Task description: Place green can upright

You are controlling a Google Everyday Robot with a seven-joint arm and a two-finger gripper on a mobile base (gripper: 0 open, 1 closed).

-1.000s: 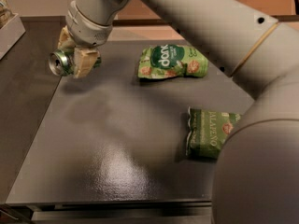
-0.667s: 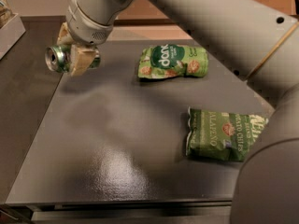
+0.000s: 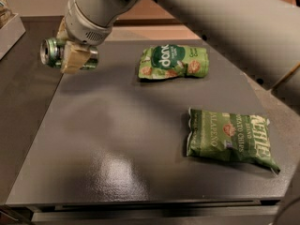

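green can [image 3: 49, 52]: showing shiny green, its end gleaming silver
gripper [image 3: 70, 56]: hanging over the tabletop's far left corner, tan fingers [image 3: 74, 63] clasping the green can
tabletop [image 3: 117, 139]: showing dark grey, glinting pale near the front
far bag [image 3: 173, 62]: wearing green with white lettering
near bag [image 3: 229, 137]: wearing darker green with pale lettering

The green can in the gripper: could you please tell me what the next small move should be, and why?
The gripper, near the far-left corner of the tabletop, is shut on the green can, which lies sideways, one end facing left. I would probably rotate the wrist until its axis is vertical before lowering; releasing now would likely leave it on its side.
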